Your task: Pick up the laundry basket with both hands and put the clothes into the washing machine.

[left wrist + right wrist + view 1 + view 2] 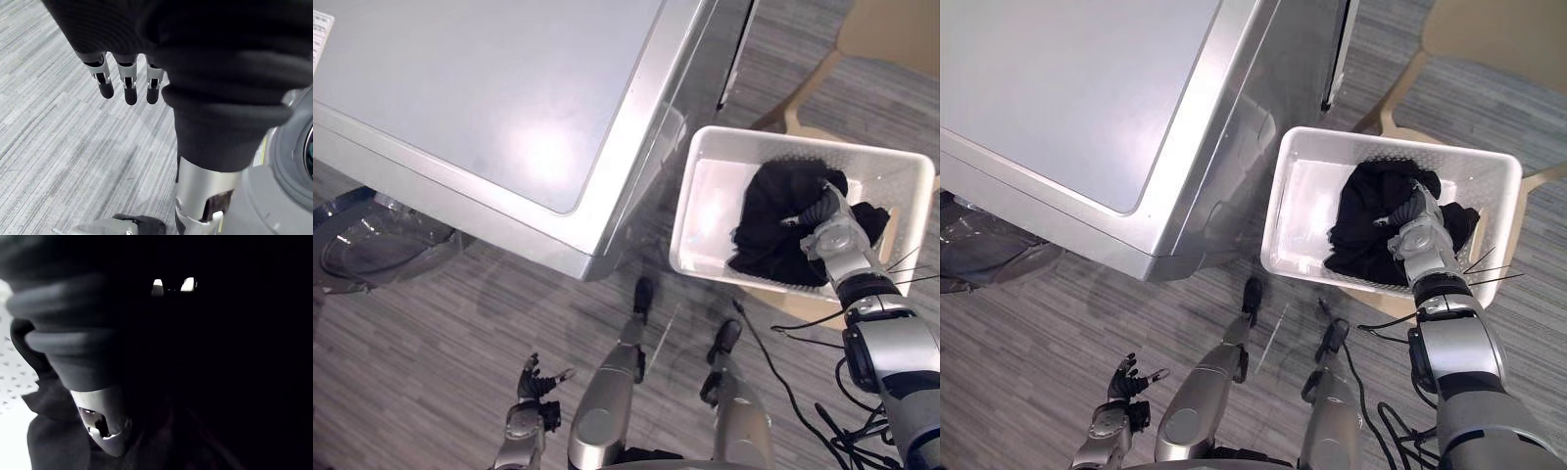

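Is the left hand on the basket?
No, the left hand hangs low over the floor, far from the basket.

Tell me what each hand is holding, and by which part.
The left hand holds nothing, fingers relaxed over the floor. The right hand is sunk into the black clothes in the white basket; whether it grips them cannot be told.

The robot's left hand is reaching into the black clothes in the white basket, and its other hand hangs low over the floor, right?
Not quite: it is the right hand that reaches into the black clothes in the white basket; the left hand hangs low over the floor. The left eye view shows it.
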